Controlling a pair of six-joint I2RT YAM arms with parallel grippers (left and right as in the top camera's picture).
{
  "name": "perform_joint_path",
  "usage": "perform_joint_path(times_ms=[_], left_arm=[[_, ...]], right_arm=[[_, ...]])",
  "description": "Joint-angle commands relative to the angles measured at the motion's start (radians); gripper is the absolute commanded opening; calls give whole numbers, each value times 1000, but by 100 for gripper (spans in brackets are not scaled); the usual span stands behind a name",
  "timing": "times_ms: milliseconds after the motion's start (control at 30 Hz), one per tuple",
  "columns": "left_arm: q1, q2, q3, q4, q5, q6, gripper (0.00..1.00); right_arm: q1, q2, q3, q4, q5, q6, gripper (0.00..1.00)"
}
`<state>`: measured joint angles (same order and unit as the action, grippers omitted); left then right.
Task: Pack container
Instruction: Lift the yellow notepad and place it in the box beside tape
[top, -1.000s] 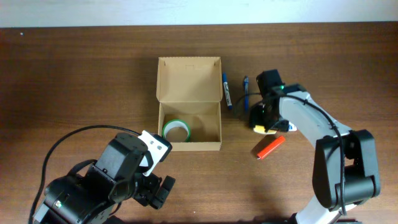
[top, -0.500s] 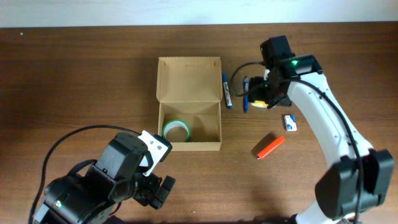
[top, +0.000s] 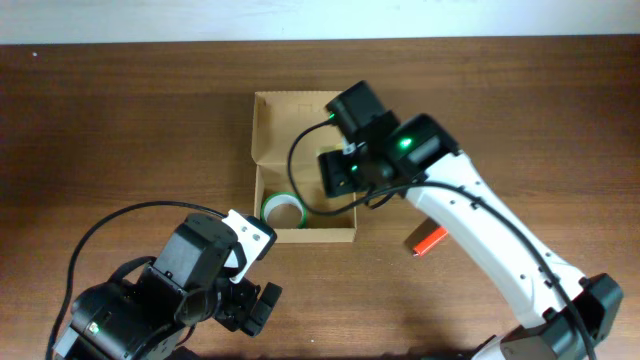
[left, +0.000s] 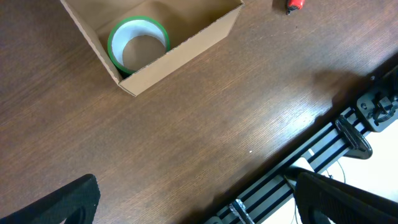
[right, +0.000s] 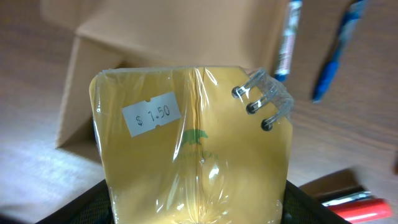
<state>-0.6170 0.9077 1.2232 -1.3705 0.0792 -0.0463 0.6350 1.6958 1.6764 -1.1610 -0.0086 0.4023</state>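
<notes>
R gripper (top: 340, 172) clamped on yellow shrink-wrapped pad (right: 193, 155) w/ $1.50 sticker, over cardboard box (top: 290, 125) mid-table, flap open, green tape roll (top: 282, 210) inside. L gripper (top: 252, 305) apart from box, jaws prob. spread wide, empty.

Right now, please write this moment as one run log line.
right hand: shut on yellow pack, over container | left hand: open, empty | container: open, tape roll inside
</notes>
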Motion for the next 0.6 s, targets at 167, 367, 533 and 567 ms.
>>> perform_joint_path(times_ms=[167,367,533,567], left_arm=[[-2,-4,16,0,11,-6,100],[-2,-4,16,0,11,-6,100],[-2,-4,16,0,11,-6,100],[-2,-4,16,0,11,-6,100]], right_arm=[[89,70,-45,58,6,116,74],[97,81,-136,137,41,198,74],[98,81,-223,210,46,245,74],[98,81,-238,222,47,253,74]])
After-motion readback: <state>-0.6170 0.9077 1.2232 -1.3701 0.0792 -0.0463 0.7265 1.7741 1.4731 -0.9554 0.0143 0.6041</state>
